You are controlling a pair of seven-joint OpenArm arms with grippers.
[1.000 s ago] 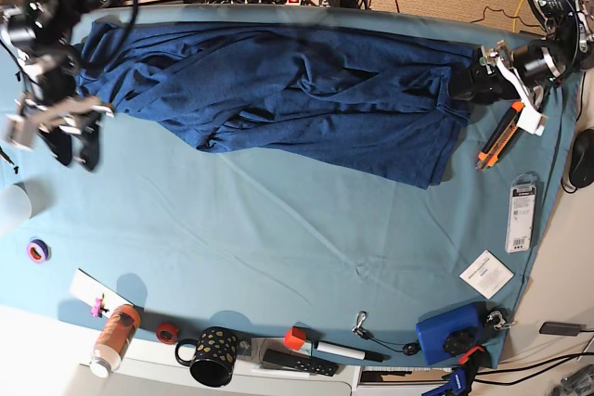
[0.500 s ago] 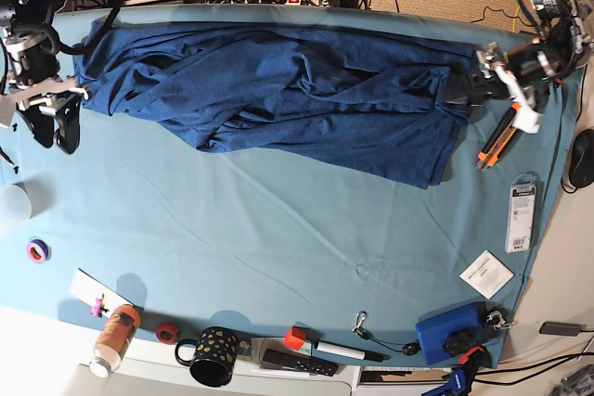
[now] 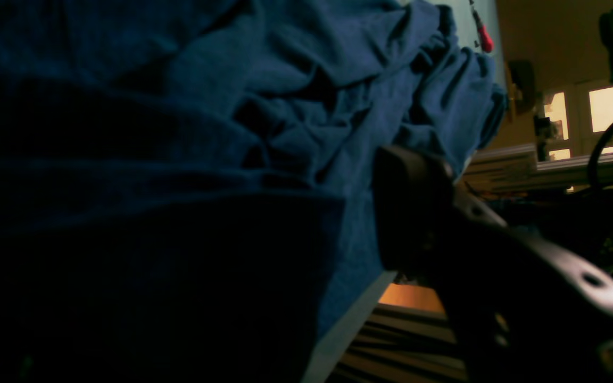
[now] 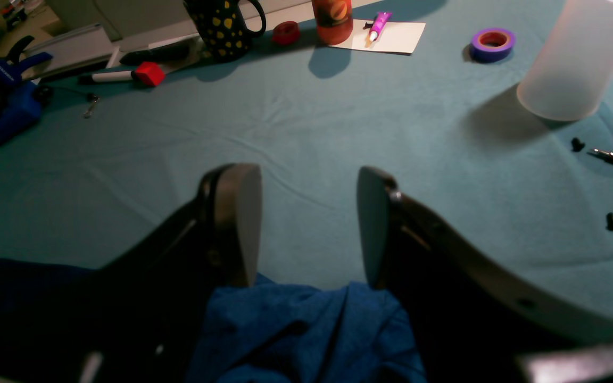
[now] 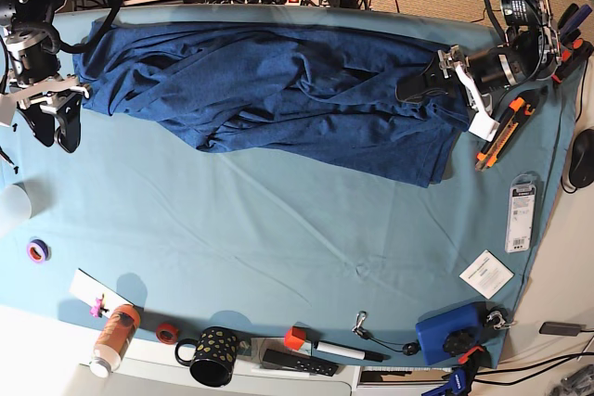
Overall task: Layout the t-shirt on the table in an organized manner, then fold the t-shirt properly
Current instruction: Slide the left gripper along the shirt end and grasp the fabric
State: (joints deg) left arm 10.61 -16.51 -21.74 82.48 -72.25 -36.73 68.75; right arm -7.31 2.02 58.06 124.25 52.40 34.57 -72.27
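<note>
Layout phase is only partly done, folding not started. The t-shirt (image 5: 278,90) lies as a long rumpled band along the far side of the table (image 5: 278,229), stretched between the two claws, with twists and overlapping folds through the middle, one flap hanging toward the near side by the left claw, and no sleeve or hem outline I can read. The right gripper (image 5: 46,122) sits just off the shirt's end, jaws apart and empty; in its wrist view the pads (image 4: 242,218) hang over bare teal cloth with the shirt edge bunched right behind them, not pinched. The left gripper (image 5: 422,88) is over the other end, low on the fabric; one finger (image 3: 413,213) shows against navy cloth, jaws partly open, and I see nothing clamped, though the second finger is hidden in the dark. Judging from this: the shirt is pulled roughly lengthwise but not flat. What's left is to regrip corners, spread the body toward the open table in front of the claws, smooth it, then do all the folds.
</note>
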